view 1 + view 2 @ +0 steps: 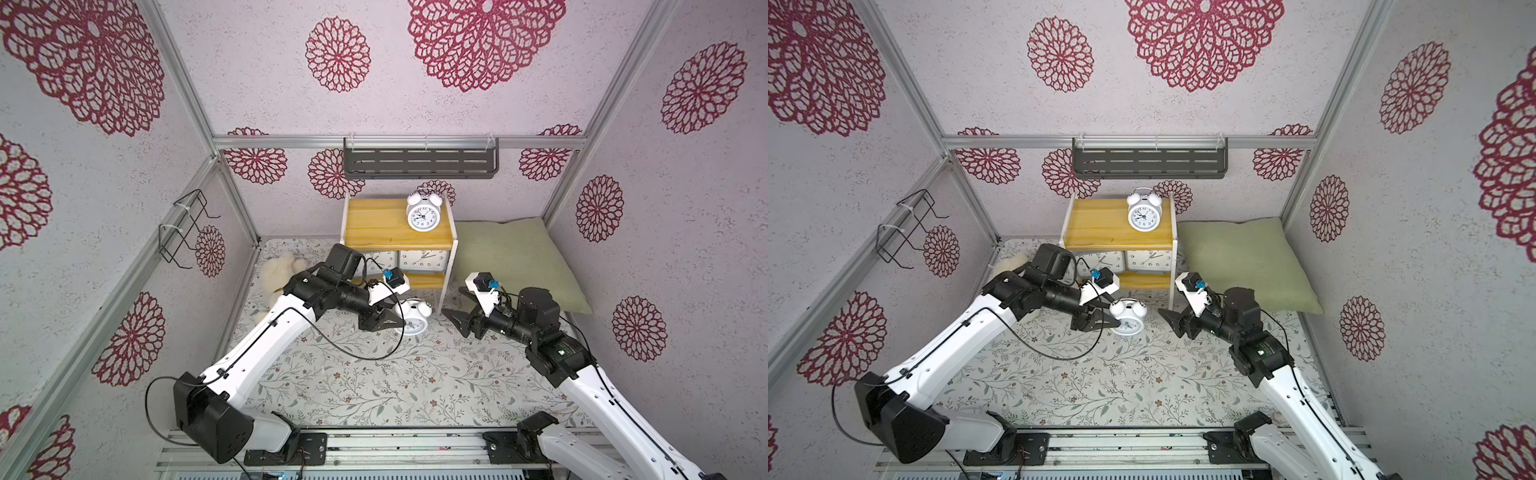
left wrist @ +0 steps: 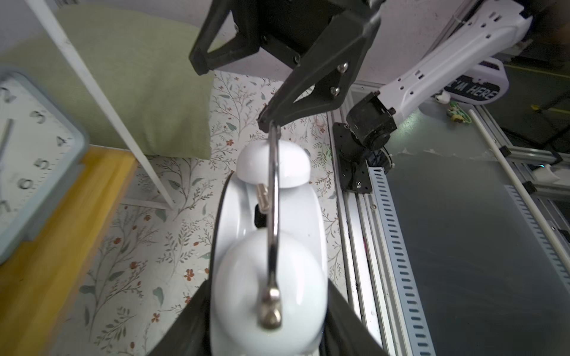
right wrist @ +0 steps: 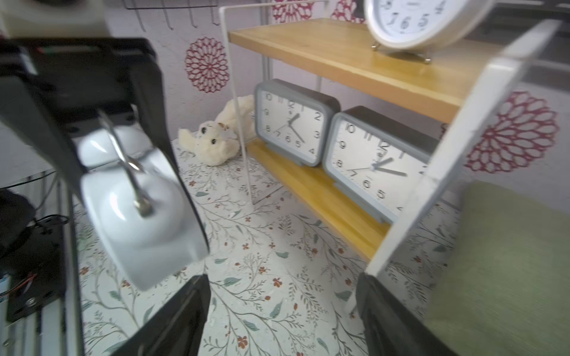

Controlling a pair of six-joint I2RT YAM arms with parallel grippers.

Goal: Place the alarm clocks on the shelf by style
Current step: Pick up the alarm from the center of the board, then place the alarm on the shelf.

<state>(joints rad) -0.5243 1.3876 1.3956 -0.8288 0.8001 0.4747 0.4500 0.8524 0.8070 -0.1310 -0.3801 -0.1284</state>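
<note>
gripping the small white clock (image 1: 1128,318) front-to-back, the left pincer (image 1: 1100,318) sits below the shelf (image 1: 1117,239); right pincer (image 1: 1173,318) released.

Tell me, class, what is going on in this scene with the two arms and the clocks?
The left gripper is closed on a small white twin-bell clock high above the floral mat, in front of the shelf. The right gripper hangs open and empty beside it. Two grey rectangular clocks already stand side by side on the lower board, and another twin-bell clock stands on the top board.
</note>
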